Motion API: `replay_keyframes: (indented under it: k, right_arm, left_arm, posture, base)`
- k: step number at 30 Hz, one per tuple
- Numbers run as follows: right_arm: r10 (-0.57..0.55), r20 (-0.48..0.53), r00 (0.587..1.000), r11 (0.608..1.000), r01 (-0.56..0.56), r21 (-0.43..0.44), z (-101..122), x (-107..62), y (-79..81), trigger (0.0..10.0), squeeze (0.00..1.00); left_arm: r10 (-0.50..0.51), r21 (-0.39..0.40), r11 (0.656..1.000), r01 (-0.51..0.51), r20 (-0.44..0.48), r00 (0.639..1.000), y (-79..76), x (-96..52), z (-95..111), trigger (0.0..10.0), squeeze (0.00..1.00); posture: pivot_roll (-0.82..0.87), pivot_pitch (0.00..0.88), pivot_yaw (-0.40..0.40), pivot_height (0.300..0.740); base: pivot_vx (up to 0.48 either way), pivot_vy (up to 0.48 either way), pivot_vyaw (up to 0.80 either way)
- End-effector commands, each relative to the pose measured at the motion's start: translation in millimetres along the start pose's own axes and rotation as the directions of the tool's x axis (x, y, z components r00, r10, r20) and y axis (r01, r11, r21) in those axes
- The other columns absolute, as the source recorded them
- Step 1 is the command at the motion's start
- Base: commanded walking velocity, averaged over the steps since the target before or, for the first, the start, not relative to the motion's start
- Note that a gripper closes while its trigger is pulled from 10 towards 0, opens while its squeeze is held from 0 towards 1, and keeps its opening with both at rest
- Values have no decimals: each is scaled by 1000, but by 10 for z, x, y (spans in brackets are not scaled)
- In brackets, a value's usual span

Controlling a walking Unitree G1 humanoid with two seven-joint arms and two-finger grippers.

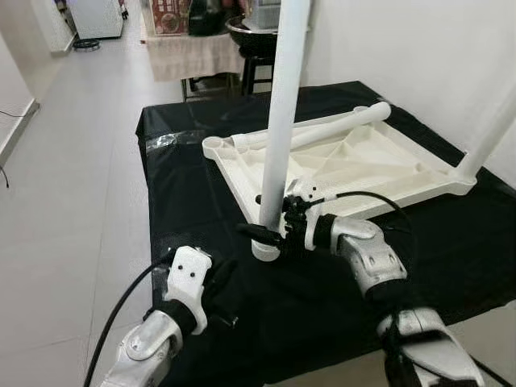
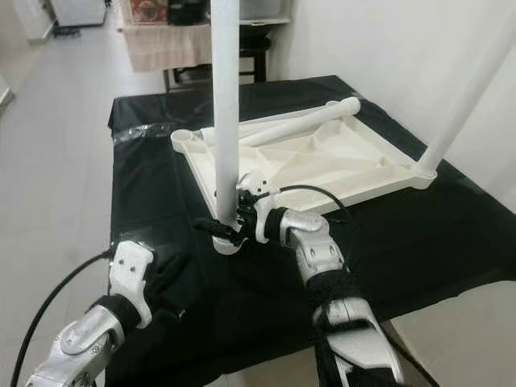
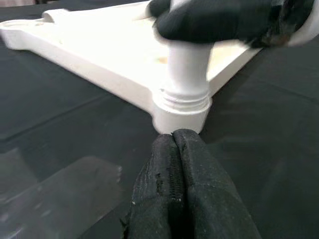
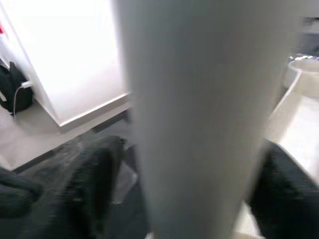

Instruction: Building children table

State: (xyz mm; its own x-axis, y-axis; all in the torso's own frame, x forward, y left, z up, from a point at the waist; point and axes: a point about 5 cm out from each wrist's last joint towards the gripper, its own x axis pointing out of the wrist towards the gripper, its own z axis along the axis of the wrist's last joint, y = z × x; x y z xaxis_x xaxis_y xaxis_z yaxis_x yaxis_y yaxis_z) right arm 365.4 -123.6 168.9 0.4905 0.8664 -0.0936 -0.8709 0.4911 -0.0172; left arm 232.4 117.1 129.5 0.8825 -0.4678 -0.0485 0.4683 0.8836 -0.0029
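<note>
upturned white tabletop [image 1: 363, 165] lies on black cloth [image 1: 185, 201] | upright leg [image 1: 282, 121] stands in tabletop's near corner socket | right gripper [image 1: 270, 234] clamps that leg just above socket | loose leg [image 1: 330, 129] lies across tabletop | left gripper [image 1: 230, 278] near the socket, fingers unclear

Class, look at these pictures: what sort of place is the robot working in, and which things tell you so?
Probably a room in a home. A black-covered table holds the upturned white tabletop, a tiled floor runs down a corridor, and a cloth-draped side table stands behind. The right gripper grips an upright table leg.
</note>
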Motion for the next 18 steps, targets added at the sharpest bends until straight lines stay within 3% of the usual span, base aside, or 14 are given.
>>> replay_keyframes:
  k: [1,15,17,18]
  right_arm:
    - [11,23,1000,1000,-12,24,-11,-32,-31,0,0]
    - [26,47,999,999,-28,43,-67,-150,-103,0,0]
    - [-65,-18,998,998,66,24,-229,-193,-50,0,0]
    - [-218,-63,974,976,219,3,-351,-158,25,0,0]
  left_arm:
    - [2,2,1000,-2,-26,1000,-6,-18,-42,10000,0]
    - [1,-1,1000,-1,-27,1000,-35,-18,-51,10000,0]
    - [-2,-8,1000,1,-25,1000,-52,-16,-49,10000,0]
    - [-3,-11,1000,2,-23,1000,-59,-20,-46,10000,0]
  posture:
    - [84,51,-62,740]
    - [75,51,-62,740]
    - [42,64,-64,740]
    - [32,66,-72,740]
  base:
    - [0,0,0]
    - [0,0,0]
    - [0,0,0]
    - [0,0,0]
